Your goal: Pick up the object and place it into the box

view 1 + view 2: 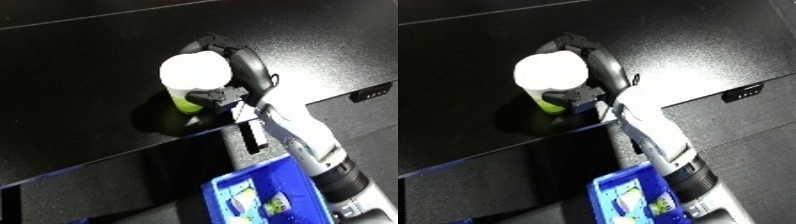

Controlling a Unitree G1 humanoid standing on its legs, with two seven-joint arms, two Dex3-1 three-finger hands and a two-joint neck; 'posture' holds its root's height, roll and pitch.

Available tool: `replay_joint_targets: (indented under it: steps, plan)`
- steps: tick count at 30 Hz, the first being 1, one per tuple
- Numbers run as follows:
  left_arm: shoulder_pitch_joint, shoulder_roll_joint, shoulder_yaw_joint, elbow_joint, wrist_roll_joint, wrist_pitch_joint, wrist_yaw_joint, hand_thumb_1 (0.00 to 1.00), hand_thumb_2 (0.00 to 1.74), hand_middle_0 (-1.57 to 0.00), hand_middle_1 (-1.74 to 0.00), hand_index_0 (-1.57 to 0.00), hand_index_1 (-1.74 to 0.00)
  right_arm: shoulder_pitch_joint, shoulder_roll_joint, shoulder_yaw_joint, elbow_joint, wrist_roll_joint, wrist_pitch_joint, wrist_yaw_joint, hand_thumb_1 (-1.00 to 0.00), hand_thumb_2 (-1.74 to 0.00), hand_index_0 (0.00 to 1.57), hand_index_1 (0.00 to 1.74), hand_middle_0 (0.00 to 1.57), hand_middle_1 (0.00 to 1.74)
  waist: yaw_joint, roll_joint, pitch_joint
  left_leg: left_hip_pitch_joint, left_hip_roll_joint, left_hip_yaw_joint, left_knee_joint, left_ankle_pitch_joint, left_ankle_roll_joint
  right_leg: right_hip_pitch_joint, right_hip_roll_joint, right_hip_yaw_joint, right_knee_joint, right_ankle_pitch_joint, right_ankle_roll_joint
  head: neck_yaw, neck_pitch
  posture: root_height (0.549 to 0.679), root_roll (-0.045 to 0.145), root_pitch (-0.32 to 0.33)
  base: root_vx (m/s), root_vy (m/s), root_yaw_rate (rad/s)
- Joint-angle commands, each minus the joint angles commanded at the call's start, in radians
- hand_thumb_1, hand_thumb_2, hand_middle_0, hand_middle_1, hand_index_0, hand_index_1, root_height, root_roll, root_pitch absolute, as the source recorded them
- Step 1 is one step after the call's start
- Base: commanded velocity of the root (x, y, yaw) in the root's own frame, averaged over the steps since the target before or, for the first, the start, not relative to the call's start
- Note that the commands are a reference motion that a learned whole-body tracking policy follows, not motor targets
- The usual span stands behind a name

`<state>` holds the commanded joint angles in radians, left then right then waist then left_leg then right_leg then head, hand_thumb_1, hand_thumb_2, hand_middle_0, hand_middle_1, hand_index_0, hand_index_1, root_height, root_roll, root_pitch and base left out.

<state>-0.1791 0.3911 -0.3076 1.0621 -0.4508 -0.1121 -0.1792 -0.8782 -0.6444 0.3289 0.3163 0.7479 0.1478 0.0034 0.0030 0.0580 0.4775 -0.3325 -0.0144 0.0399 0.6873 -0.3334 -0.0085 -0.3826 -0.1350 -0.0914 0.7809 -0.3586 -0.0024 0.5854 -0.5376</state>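
Cup (194, 80), white-capped with green at its base, stands upright on your black table (80, 75) in the left eye view, and your right hand (238, 75) has its fingers and thumb curled round it. Over to the right eye view: your blue bin (607, 192) sits at the lower edge, below the table's near edge, with small items inside.

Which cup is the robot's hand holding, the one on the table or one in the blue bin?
The white-lidded cup on the black table. The right hand curls round it; the small cups lie untouched in the blue bin.
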Motion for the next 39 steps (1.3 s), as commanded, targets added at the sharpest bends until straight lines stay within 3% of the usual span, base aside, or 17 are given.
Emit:
replay_joint_targets:
  steps: [6,12,18,22,26,33,39]
  plan:
    - [0.011,-0.001,0.021,0.013,-0.001,-0.016,0.0,0.0,0.0,0.0,0.0,0.0,0.0,0.063,-0.029,-0.062,-0.107,-0.006,-0.063,-0.04,-0.85,-1.48,1.33,1.48,1.33,1.48,-0.023,-0.007,-0.003,0.003,0.009,0.008,-0.007,-0.002,-0.0039,-0.004,0.0061,0.008,-0.006,0.002,0.0052,-0.04,0.011,0.637,0.072,-0.03,-0.014,-0.004,-0.074]
    - [0.034,-0.005,0.062,0.01,-0.005,-0.026,0.001,0.0,0.0,0.0,0.0,0.0,0.0,0.212,-0.051,-0.189,-0.31,-0.054,-0.118,-0.085,-0.85,-1.48,1.33,1.48,1.33,1.48,-0.07,-0.01,-0.005,0.004,0.021,0.027,-0.006,-0.01,-0.0041,-0.016,0.0164,0.026,-0.009,0.004,0.0111,-0.097,0.0,0.637,0.071,-0.02,-0.021,0.023,-0.163]
    - [0.056,-0.02,0.089,0.032,-0.009,-0.057,-0.011,0.0,0.0,0.0,0.0,0.0,0.0,0.376,-0.063,-0.318,-0.476,-0.083,-0.224,-0.135,-0.85,-1.48,1.33,1.48,1.33,1.48,-0.131,-0.005,-0.001,0.023,0.034,0.057,-0.026,-0.009,-0.0062,-0.022,0.0298,0.054,-0.023,0.007,0.0154,-0.131,0.002,0.639,0.072,-0.009,-0.02,0.045,-0.21]
    - [0.063,-0.038,0.106,0.057,-0.031,-0.092,-0.019,0.0,0.0,0.0,0.0,0.0,0.0,0.482,-0.065,-0.396,-0.528,-0.167,-0.293,-0.187,-0.85,-1.48,1.33,1.48,1.33,1.48,-0.176,0.005,0.004,0.046,0.041,0.083,-0.042,-0.013,-0.0085,-0.019,0.038,0.078,-0.036,0.007,0.018,-0.131,0.002,0.64,0.075,-0.008,-0.002,0.091,-0.233]
    - [0.081,-0.053,0.132,0.066,-0.046,-0.126,-0.018,0.0,0.0,0.0,0.0,0.0,0.0,0.616,-0.063,-0.482,-0.52,-0.245,-0.36,-0.244,-0.85,-1.48,1.33,1.48,1.33,1.48,-0.217,0.012,0.01,0.076,0.047,0.112,-0.053,-0.023,-0.0044,-0.008,0.0453,0.099,-0.053,0.01,0.0223,-0.117,0.014,0.641,0.077,-0.011,0.006,0.081,-0.214]
    - [0.116,-0.064,0.182,0.065,-0.069,-0.156,-0.031,0.0,0.0,0.0,0.0,0.0,0.0,0.824,-0.034,-0.615,-0.441,-0.263,-0.516,-0.321,-0.85,-1.48,1.33,1.48,1.33,1.48,-0.28,0.023,0.022,0.12,0.054,0.155,-0.078,-0.034,0.003,0.006,0.065,0.131,-0.076,0.014,0.0306,-0.038,-0.016,0.643,0.076,-0.012,-0.012,0.073,-0.216]
    - [0.137,-0.077,0.198,0.08,-0.091,-0.162,-0.052,0.0,0.0,0.0,0.0,0.0,0.0,0.926,0.003,-0.656,-0.298,-0.229,-0.593,-0.28,-0.85,-1.48,1.33,1.48,1.33,1.48,-0.32,0.036,0.027,0.154,0.045,0.172,-0.093,-0.041,0.0127,0.019,0.0823,0.154,-0.085,0.013,0.0312,0.053,-0.052,0.643,0.075,-0.017,0.004,0.063,-0.167]
